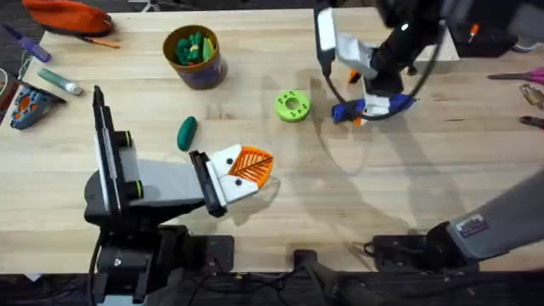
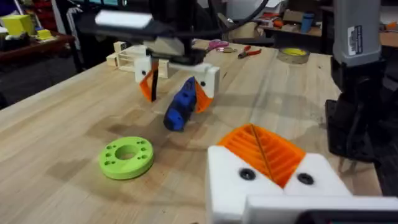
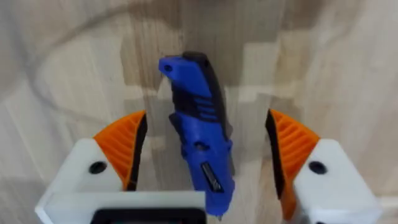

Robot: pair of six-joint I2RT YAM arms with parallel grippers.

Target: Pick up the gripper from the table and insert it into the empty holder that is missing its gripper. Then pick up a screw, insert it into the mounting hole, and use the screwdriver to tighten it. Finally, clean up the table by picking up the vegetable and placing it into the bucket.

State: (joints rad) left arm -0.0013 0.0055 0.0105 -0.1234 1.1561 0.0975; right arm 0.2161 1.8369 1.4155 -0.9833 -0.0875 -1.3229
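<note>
The screwdriver [image 1: 374,108] lies toward the table's [image 1: 357,195] far right part, between the spread, not yet gripping fingers of the right gripper [image 1: 371,100]. The green disc [image 1: 292,105] sits beside it. The left gripper [image 1: 246,167], pads pressed together and empty-handed, rests near the front edge, the vegetable [image 1: 186,133] nearby.
</note>
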